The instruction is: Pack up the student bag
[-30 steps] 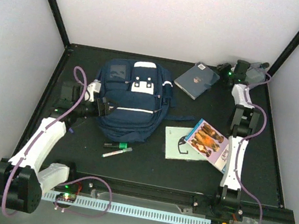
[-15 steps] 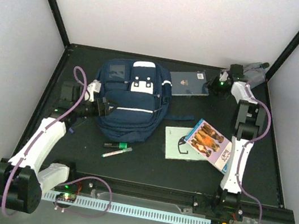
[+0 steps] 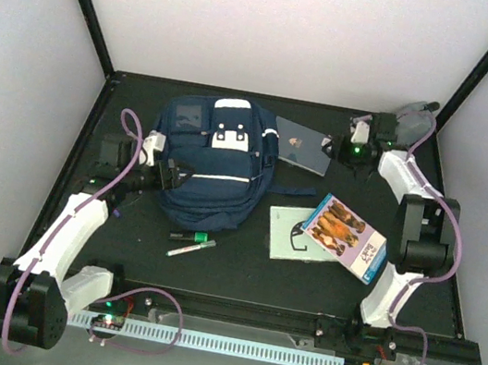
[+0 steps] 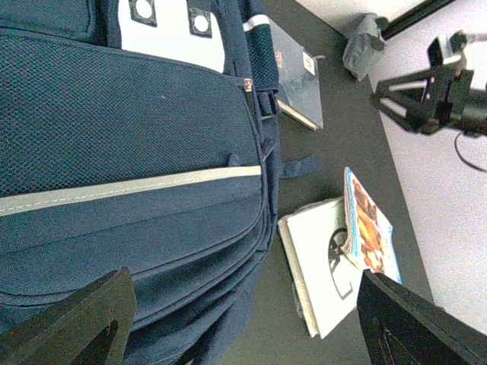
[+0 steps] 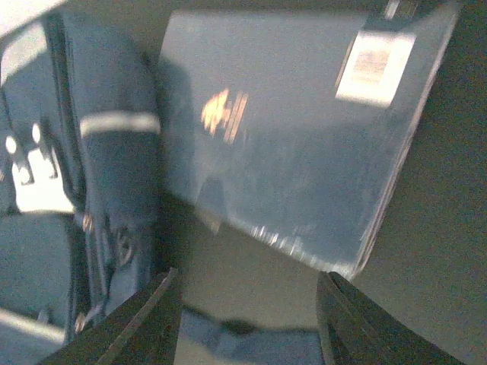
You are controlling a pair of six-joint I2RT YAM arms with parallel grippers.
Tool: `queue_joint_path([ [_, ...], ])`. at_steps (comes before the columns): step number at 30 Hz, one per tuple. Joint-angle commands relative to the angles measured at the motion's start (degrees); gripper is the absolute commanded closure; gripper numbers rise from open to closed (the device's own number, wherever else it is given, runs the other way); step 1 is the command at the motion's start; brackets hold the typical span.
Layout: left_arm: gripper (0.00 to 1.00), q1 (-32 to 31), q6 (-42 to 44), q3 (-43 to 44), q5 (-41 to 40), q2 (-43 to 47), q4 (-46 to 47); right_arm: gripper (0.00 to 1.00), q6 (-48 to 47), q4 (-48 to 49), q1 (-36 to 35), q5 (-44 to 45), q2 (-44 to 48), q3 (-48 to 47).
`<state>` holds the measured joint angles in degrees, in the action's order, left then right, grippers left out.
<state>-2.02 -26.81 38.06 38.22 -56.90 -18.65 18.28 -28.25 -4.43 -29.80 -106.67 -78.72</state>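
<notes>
Two things are worrying me here. First, the student bag [image 3: 214, 164] is lying flat at about 11 o'clock on the table [image 3: 238, 275], front face up. I'm not spotting an open mouth on it from the top or the left wrist view, and the zips are looking closed, though I can't be sure. The grey-blue book [image 3: 302, 145] is sitting at the bag's 3 o'clock, with its 9 o'clock edge touching the side pocket. The right fingers [image 3: 339, 147] are hovering at the book's 3 o'clock, half spread and gripping nothing. Their wrist view is showing bare table between them and the book just ahead. If they're going to shove the book toward 9 o'clock, I'm guessing it ends up jamming against fabric, riding up over the pocket or tipping on edge.

Second, the left fingers [image 3: 173, 174] are sitting at the bag's 9 o'clock, spread wide and pinching nothing as far as I'm seeing. With nothing pinning the bag, a push is probably going to slide the whole thing sideways instead of feeding the book in.

I'm also eyeing the loose strap [image 3: 298, 193] trailing at the bag's 4 o'clock, since it could be snagging a fingertip. The colourful book [image 3: 344, 229] is lying on the white booklet [image 3: 287, 232], well apart from all this.
</notes>
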Motion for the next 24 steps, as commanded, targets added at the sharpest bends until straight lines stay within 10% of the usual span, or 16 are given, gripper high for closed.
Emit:
queue_joint_path([
  [1, 0.17, -0.44, -0.26, 0.40, 1.04, 0.11, 1.72, 0.47, -2.51, 4.75, 1.38, 7.93, -5.74, -7.69],
  [14, 0.18, -0.61, -0.04, 0.41, 0.87, -0.09, 1.35, 0.42, -6.47, -9.42, 1.64, 10.11, -39.87, -57.86],
  [24, 0.17, -0.71, -0.34, 0.75, 0.66, -0.69, 0.97, 0.35, -6.95, -17.37, 1.90, 0.44, -42.37, -56.39],
])
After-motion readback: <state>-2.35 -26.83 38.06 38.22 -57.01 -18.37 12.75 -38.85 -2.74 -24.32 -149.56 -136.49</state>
